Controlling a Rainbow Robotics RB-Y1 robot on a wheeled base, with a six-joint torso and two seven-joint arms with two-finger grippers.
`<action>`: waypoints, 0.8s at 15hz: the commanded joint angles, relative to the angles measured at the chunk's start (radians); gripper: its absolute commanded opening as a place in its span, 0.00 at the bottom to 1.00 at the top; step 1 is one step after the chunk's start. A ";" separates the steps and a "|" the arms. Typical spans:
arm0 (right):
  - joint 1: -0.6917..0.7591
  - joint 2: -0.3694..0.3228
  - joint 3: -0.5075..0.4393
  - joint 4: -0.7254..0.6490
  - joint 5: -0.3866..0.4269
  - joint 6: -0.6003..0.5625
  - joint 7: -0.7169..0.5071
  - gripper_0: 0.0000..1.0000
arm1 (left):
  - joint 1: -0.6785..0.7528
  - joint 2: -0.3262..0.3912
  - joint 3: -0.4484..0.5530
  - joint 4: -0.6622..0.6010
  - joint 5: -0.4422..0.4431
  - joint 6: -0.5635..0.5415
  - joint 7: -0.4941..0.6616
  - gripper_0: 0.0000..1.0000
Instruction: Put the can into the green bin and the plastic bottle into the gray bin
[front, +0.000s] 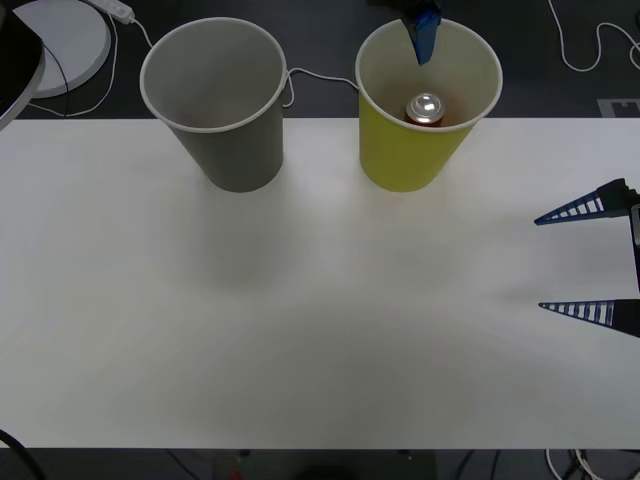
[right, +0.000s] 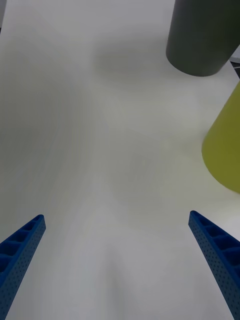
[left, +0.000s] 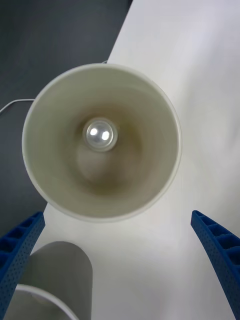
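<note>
Front view shows the right gripper (front: 590, 260) at the table's (front: 300, 330) near right edge, fingers spread and holding nothing. Farther off, the left gripper (front: 424, 35) hangs over the green bin (front: 410, 150), fingers spread and empty, directly above the can (front: 425, 109) standing upright inside. Beside it, the gray bin (front: 230, 140) looks empty. Best next move: swing away from the green bin, already clear of the rim.

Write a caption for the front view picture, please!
Can sits inside the green bin, left gripper open above it; gray bin alongside.
</note>
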 joint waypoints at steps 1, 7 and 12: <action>0.000 0.000 0.000 0.000 0.000 0.000 0.000 1.00 | 0.079 0.110 0.080 -0.160 0.002 -0.091 -0.017 1.00; 0.000 0.000 0.000 0.000 0.000 0.000 0.000 1.00 | 0.386 0.379 0.316 -0.546 0.007 -0.170 -0.109 1.00; 0.000 0.000 0.000 0.000 0.000 0.000 0.000 1.00 | 0.691 0.548 0.542 -0.781 0.033 -0.170 -0.210 1.00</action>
